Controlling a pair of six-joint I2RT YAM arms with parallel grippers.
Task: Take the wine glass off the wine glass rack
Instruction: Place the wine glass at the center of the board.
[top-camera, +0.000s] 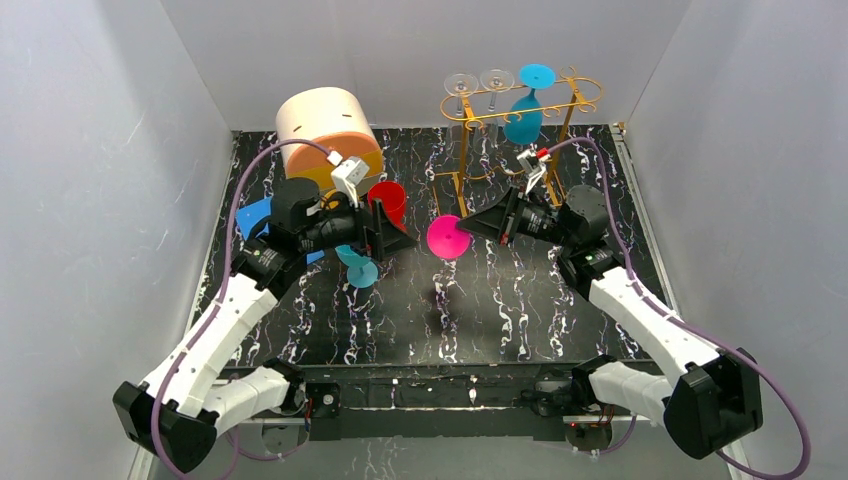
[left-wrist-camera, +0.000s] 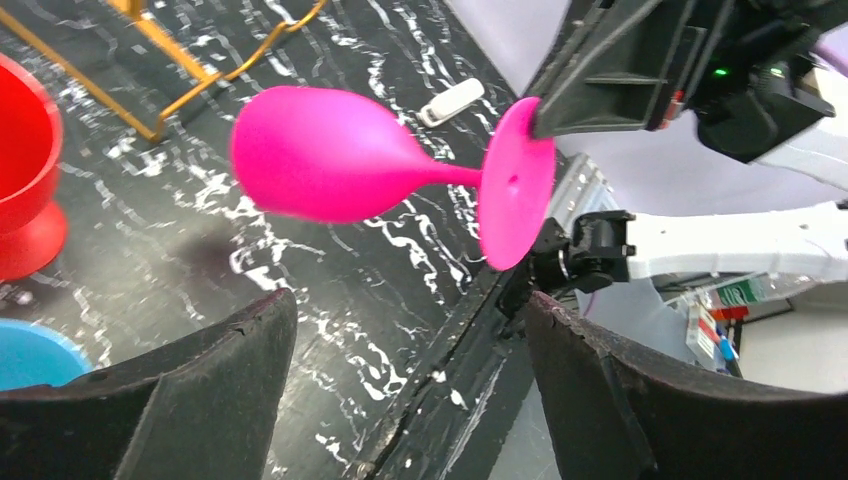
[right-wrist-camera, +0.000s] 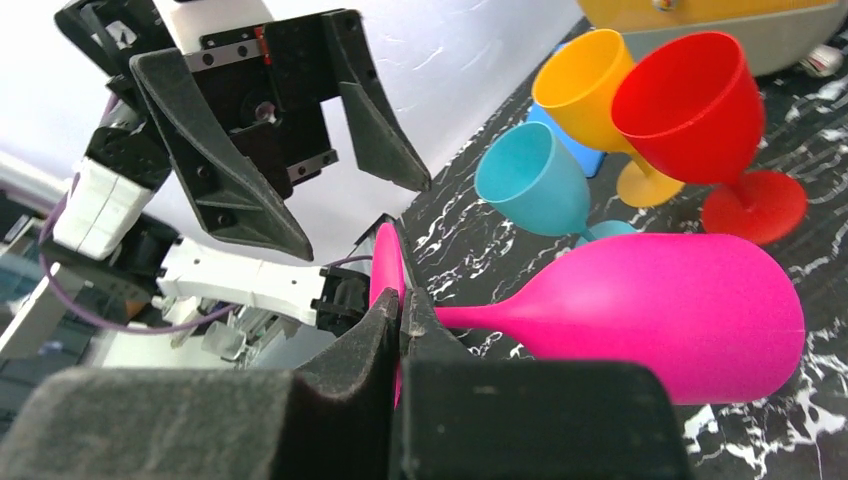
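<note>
Up at the back right of the table (top-camera: 500, 320) sits the rack (top-camera: 500, 117) — thin gold wire with curly scroll ends. Only the top view shows it whole, with two clear glasses (top-camera: 462, 84) and a blue glass (top-camera: 524, 118) hanging upside down from its rails. The pink glass (top-camera: 447, 237) is off the rack, held in the air over mid-table in front of it, hanging upside down. From above you only get a pink blob at the tip of the right gripper (top-camera: 470, 226); the wrist cams fill in the rest. Right wrist shows the pads clenched flat on the thin round foot, with the stem running out to a smooth, matte, egg-shaped bowl. Left wrist sees the same glass side-on, bowl pointing away from the right gripper, plus a small white clip (left-wrist-camera: 450, 100) lying on the table. The left gripper (top-camera: 398, 236) is released — fingers spread wide, nothing between them, facing the glass but apart from it. Right wrist also catches an orange cup (right-wrist-camera: 590, 85) I can't make out from above, next to a red cup (right-wrist-camera: 690, 100) and a teal cup (right-wrist-camera: 530, 180), all opaque goblet shapes. The tabletop is black with white marble veins, and a round peach box (top-camera: 325, 130) stands back left.
</note>
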